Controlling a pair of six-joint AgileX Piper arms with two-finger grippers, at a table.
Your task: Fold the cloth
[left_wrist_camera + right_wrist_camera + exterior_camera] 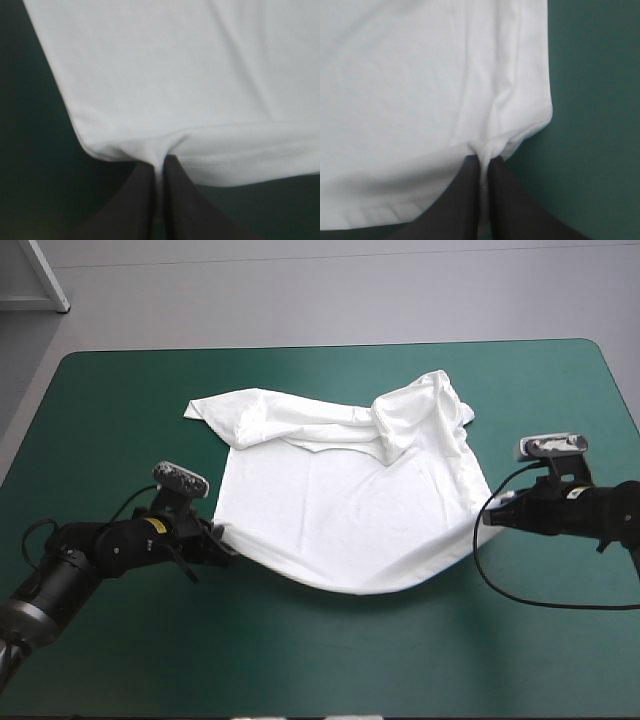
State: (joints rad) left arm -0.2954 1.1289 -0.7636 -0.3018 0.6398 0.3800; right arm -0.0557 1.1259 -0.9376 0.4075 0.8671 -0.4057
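Pinching the near hem at both corners: left gripper [159, 174] clamped on one corner of the T-shirt [340, 495], right gripper [483, 169] clamped on the other, cloth puckered at each grip. Hem sags toward the front in a curve between them. Body lies mostly flat mid-bench [110, 410]. Far end untidy: one sleeve [215, 410] spread out, the other shoulder a crumpled heap [415, 410]. Judgement: still spreading, no fold made, all folding left
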